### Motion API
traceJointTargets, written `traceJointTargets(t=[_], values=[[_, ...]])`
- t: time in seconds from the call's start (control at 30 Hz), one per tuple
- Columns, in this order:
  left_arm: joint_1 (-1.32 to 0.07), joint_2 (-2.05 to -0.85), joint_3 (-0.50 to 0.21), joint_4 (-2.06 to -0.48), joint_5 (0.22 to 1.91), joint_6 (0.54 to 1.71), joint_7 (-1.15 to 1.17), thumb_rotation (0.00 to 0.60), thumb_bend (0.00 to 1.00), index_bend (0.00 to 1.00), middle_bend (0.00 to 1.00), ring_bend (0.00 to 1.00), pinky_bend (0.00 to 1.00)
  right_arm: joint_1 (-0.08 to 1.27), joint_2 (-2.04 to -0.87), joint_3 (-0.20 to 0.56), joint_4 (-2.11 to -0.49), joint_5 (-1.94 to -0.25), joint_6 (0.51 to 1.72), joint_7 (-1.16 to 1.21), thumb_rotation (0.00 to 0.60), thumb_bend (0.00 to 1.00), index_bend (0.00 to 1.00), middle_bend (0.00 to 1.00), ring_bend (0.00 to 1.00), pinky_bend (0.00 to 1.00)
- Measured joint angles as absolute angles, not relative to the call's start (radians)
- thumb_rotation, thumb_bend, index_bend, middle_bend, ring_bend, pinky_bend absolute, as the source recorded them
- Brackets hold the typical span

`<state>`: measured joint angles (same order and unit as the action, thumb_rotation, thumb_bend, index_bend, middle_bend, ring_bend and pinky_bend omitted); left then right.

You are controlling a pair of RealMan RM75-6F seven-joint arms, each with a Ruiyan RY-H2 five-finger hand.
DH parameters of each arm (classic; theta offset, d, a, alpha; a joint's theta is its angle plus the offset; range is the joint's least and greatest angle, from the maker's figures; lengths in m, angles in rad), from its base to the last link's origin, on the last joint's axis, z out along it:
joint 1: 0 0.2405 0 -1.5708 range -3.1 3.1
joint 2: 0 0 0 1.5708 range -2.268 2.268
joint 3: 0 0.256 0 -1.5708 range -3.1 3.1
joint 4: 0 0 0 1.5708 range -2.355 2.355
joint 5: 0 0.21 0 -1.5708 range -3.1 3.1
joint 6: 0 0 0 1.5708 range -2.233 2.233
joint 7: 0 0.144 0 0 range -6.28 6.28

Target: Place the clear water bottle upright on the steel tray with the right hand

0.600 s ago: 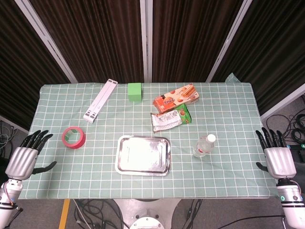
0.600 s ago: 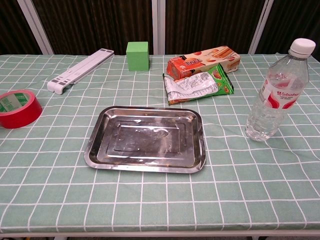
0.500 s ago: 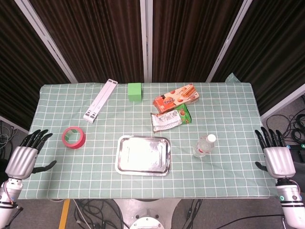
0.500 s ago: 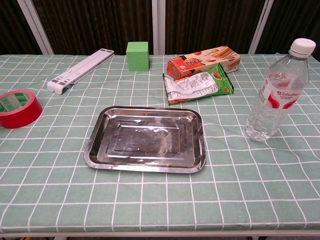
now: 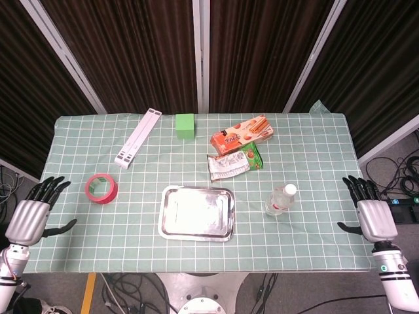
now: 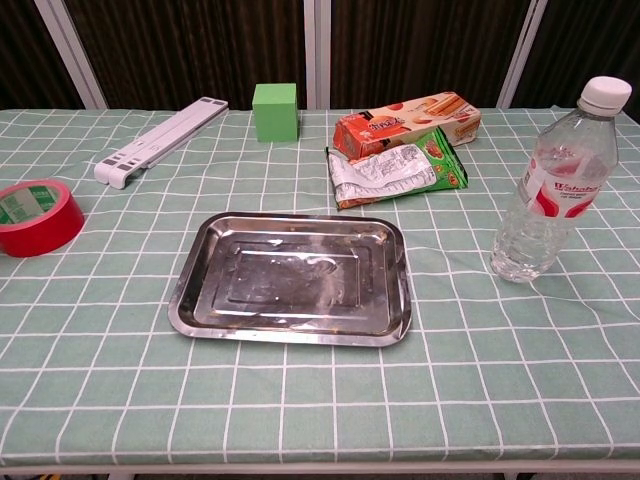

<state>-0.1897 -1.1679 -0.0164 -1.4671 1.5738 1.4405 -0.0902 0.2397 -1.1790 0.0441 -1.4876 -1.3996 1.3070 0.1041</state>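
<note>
The clear water bottle (image 5: 281, 199) (image 6: 553, 185), white-capped with a red label, stands upright on the green checked cloth right of the steel tray (image 5: 171, 223) (image 6: 190, 297), which holds nothing. My right hand (image 5: 368, 213) hovers at the table's right edge, well to the right of the bottle, fingers spread and holding nothing. My left hand (image 5: 31, 214) is off the left edge, also spread and holding nothing. Neither hand shows in the chest view.
A red tape roll (image 5: 101, 188) lies left of the tray. Behind the tray are a green-and-silver snack bag (image 5: 234, 161), an orange biscuit box (image 5: 241, 133), a green cube (image 5: 185, 125) and a white slatted bar (image 5: 138, 137).
My right hand has shifted a little leftward toward the table edge. The left hand moved slightly. The bottle and tray have not moved.
</note>
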Motion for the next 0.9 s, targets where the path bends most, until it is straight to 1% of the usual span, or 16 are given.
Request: traceJointTargets(t=[0.07, 0.23, 0.3, 0.37, 0.4, 0.5, 0.6, 0.8, 0.83, 0.9], values=[[-0.191, -1.172, -0.016, -1.46, 1.576, 1.44, -0.094, 0.448, 0.22, 0.18, 0.19, 0.1, 0.17, 0.244, -1.183, 0.046, -1.486, -1.404, 1.288, 0.211, 0.6, 0.0, 0.0, 0.06, 0.0, 0.0], [-0.197, -1.186, -0.013, -1.446, 1.589, 1.437, -0.098, 0.451, 0.22, 0.18, 0.19, 0.1, 0.17, 0.262, -1.219, 0.053, -1.442, -1.444, 1.252, 0.616, 0.6, 0.0, 0.0, 0.1, 0.0, 0.0], [-0.199, -1.19, -0.013, -1.441, 1.595, 1.442, -0.097, 0.45, 0.22, 0.18, 0.19, 0.1, 0.17, 0.276, -1.265, 0.058, -1.38, -1.478, 1.248, 0.801, 0.6, 0.0, 0.0, 0.1, 0.0, 0.0], [-0.199, -1.189, -0.013, -1.44, 1.593, 1.442, -0.099, 0.451, 0.22, 0.18, 0.19, 0.1, 0.17, 0.287, -1.307, 0.061, -1.326, -1.5, 1.248, 0.892, 0.6, 0.0, 0.0, 0.1, 0.0, 0.0], [-0.199, -1.188, -0.013, -1.439, 1.592, 1.442, -0.1, 0.45, 0.22, 0.18, 0.19, 0.1, 0.17, 0.298, -1.346, 0.064, -1.279, -1.515, 1.248, 0.946, 0.6, 0.0, 0.0, 0.1, 0.0, 0.0], [-0.2, -1.187, -0.013, -1.435, 1.591, 1.44, -0.102, 0.449, 0.22, 0.18, 0.19, 0.1, 0.17, 0.33, -1.445, 0.069, -1.171, -1.545, 1.238, 1.033, 0.6, 0.0, 0.0, 0.1, 0.0, 0.0], [-0.199, -1.187, -0.015, -1.43, 1.59, 1.445, -0.102, 0.45, 0.22, 0.18, 0.19, 0.1, 0.16, 0.369, -1.515, 0.07, -1.101, -1.563, 1.21, 1.08, 0.6, 0.0, 0.0, 0.1, 0.0, 0.0], [-0.195, -1.184, -0.02, -1.42, 1.581, 1.451, -0.111, 0.45, 0.22, 0.18, 0.19, 0.1, 0.16, 0.437, -1.567, 0.071, -1.06, -1.586, 1.168, 1.087, 0.6, 0.0, 0.0, 0.1, 0.0, 0.0], [-0.195, -1.184, -0.02, -1.42, 1.581, 1.453, -0.111, 0.451, 0.22, 0.18, 0.19, 0.1, 0.16, 0.445, -1.572, 0.072, -1.059, -1.587, 1.163, 1.086, 0.6, 0.0, 0.0, 0.11, 0.0, 0.0], [-0.194, -1.183, -0.018, -1.42, 1.582, 1.453, -0.11, 0.449, 0.22, 0.18, 0.19, 0.1, 0.16, 0.461, -1.585, 0.075, -1.056, -1.586, 1.151, 1.083, 0.6, 0.0, 0.04, 0.17, 0.01, 0.0]])
